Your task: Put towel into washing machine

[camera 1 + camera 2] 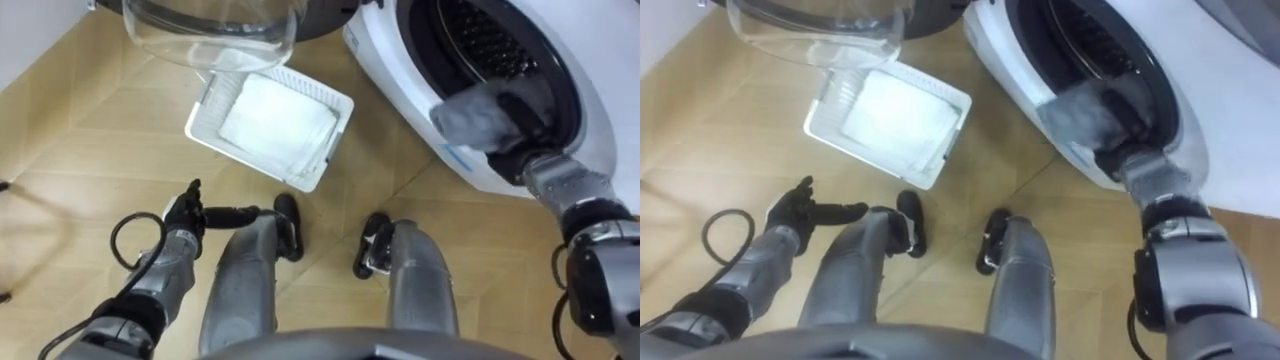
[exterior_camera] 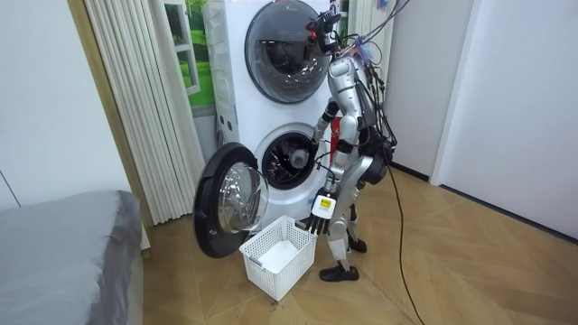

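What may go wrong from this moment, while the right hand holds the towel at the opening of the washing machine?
1. The towel in the right hand lies at the rim of the washing machine, not deep in the drum; released here, it may slide out onto the floor.
2. A corner left on the rim may be pinched by the door.
3. The basket stands near the feet; a step may hit it.

Bright, even indoor light fills the room. On the washing machine (image 1: 605,70) the glass door (image 1: 210,35) carries pale reflections and the drum (image 1: 485,40) is dark. The white laundry basket (image 1: 203,112) casts a faint, soft shadow on the wooden floor (image 1: 80,120).
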You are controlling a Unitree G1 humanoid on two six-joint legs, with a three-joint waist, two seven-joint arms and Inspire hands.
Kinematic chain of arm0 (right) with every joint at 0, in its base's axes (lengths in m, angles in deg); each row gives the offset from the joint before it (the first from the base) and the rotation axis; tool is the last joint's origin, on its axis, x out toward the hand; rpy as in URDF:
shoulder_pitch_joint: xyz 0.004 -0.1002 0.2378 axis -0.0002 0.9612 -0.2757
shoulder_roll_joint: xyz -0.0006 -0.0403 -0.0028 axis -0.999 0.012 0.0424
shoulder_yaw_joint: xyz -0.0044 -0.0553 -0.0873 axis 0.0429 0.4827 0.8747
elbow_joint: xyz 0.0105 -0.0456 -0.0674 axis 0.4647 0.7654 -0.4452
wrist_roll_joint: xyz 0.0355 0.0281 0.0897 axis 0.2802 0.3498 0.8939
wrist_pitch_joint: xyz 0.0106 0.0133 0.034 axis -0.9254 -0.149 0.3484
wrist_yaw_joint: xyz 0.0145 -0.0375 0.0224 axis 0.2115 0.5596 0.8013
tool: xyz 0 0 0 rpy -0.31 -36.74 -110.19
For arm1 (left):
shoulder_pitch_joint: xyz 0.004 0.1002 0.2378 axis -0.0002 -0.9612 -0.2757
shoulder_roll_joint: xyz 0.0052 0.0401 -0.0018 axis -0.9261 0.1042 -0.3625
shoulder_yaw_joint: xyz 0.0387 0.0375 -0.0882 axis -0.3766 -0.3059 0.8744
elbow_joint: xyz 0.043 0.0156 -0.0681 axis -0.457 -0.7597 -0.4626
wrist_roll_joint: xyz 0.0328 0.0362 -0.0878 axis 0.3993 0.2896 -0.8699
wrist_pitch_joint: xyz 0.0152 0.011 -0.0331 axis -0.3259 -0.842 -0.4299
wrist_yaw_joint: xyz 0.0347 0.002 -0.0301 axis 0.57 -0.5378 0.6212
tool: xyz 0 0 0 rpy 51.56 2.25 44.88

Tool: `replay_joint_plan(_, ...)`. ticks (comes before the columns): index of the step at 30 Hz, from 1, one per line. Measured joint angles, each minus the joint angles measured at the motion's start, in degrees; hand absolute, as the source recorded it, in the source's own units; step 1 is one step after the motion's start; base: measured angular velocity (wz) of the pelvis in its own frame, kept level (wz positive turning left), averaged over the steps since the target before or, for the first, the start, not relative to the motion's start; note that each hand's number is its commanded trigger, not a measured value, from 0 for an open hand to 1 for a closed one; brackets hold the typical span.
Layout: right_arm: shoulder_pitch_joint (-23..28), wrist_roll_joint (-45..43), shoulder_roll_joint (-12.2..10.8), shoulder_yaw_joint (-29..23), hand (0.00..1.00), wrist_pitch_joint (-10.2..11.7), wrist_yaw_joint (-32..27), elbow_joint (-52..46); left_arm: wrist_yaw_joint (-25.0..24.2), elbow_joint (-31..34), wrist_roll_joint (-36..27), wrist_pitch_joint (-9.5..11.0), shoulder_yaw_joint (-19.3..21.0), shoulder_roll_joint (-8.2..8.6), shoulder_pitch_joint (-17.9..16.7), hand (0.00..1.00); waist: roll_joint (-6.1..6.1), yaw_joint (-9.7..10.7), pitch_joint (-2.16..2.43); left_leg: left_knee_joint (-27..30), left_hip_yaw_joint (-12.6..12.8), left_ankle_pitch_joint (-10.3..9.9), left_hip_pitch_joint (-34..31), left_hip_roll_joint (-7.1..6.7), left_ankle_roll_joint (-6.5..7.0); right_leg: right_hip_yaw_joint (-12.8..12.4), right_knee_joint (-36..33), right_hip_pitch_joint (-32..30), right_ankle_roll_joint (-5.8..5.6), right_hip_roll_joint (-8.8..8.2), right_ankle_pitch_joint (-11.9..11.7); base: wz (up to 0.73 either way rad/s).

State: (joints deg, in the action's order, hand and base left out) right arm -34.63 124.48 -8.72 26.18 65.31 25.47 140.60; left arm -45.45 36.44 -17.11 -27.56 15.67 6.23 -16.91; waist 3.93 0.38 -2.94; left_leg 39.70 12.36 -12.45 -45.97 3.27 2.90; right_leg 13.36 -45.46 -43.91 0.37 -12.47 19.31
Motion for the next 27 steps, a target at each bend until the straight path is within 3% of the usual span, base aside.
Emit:
replay_joint_plan(2,-2.1,2.9,0.0,-1.3,1.00,-1.2,-0.8,-0.2,0.2,0.2,1.0,0.0,0.9,0.03,-0.4,0.00,0.24,1.2,-0.01,0.3,0.1,0.2,-0.3,-0.08,0.64,-0.2,-0.8,-0.3,-0.32,-0.53,0.0,0.10)
replay_joint_plan(3,-2.6,4.4,0.0,-1.5,0.60,-1.2,-1.5,-0.2,0.6,0.4,1.1,0.0,1.1,0.14,-0.5,0.00,0.23,1.2,-0.01,0.8,0.2,0.0,-0.5,-0.06,0.89,-0.3,-1.2,-0.5,-0.52,-0.61,0.0,0.07)
replay_joint_plan(4,-2.7,4.7,0.0,-1.6,0.00,-1.2,-2.0,-0.4,1.0,0.6,1.1,0.0,1.3,0.19,-0.7,0.00,0.22,1.2,-0.01,1.2,0.2,-0.1,-0.7,-0.04,1.17,-0.3,-1.5,-0.6,-0.63,-0.65,0.1,0.00)
replay_joint_plan(10,-3.4,7.9,0.3,-2.8,0.00,-1.1,-7.0,-4.5,3.9,1.3,2.1,0.0,3.9,0.71,-1.2,0.00,0.06,2.2,0.06,2.1,0.3,-0.1,-2.5,-1.12,2.19,-0.6,-4.3,-3.0,-1.10,-2.35,0.4,0.08)
replay_joint_plan(14,-3.6,8.9,0.4,-5.5,0.00,-0.7,-8.1,-4.5,4.9,1.4,3.8,0.0,3.9,2.13,-1.4,0.00,-0.30,2.6,0.10,2.2,0.3,0.1,-2.5,-2.14,2.52,-0.8,-5.4,-3.2,-1.67,-3.49,1.1,0.12)
replay_joint_plan(20,-4.2,9.0,0.3,-8.2,0.00,0.1,-9.0,-4.5,5.0,1.9,8.4,0.0,4.3,3.41,-1.5,0.00,-1.96,2.4,0.58,1.9,0.8,0.1,-2.6,-2.26,2.82,-1.0,-5.4,-3.3,-1.87,-3.77,1.2,0.02)
replay_joint_plan(27,-5.1,9.2,0.3,-8.8,0.00,0.8,-8.9,-4.5,5.0,2.5,8.5,0.0,5.9,4.35,-1.6,0.00,-2.66,2.1,0.65,1.2,2.0,0.3,-2.0,-2.62,3.12,-1.9,-5.9,-3.9,-2.08,-4.33,1.3,0.00)
